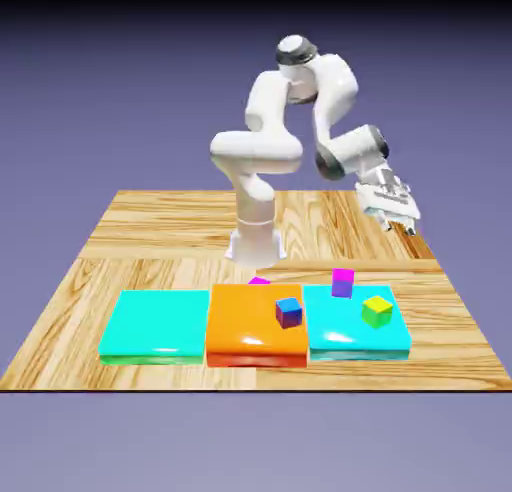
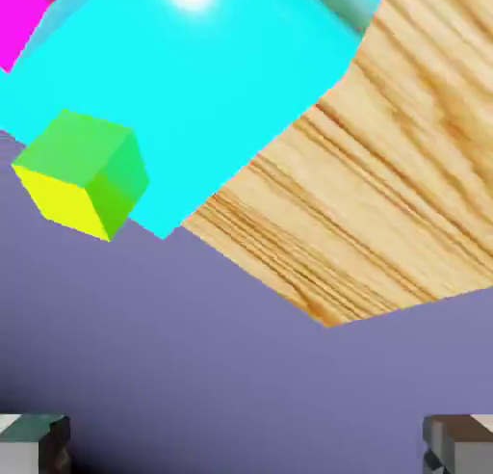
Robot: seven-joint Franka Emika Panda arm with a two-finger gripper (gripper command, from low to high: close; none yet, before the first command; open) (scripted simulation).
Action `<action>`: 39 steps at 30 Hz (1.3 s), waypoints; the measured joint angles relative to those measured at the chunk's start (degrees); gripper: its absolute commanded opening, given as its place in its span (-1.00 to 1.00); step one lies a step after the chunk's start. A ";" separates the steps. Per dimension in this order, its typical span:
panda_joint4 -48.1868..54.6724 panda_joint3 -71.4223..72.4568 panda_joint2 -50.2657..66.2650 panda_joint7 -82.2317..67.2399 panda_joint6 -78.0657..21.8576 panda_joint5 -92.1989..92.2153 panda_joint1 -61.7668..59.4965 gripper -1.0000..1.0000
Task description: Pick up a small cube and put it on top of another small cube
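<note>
Jaws spread wide, empty. Gripper held high off exterior view's right tabletop edge, clear of green cube on cyan pad; approach pending.

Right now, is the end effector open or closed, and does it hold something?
End effector: open, holding nothing.
</note>
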 measured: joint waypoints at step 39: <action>1.68 54.90 -27.46 -24.52 16.75 -35.42 -4.28 -1.00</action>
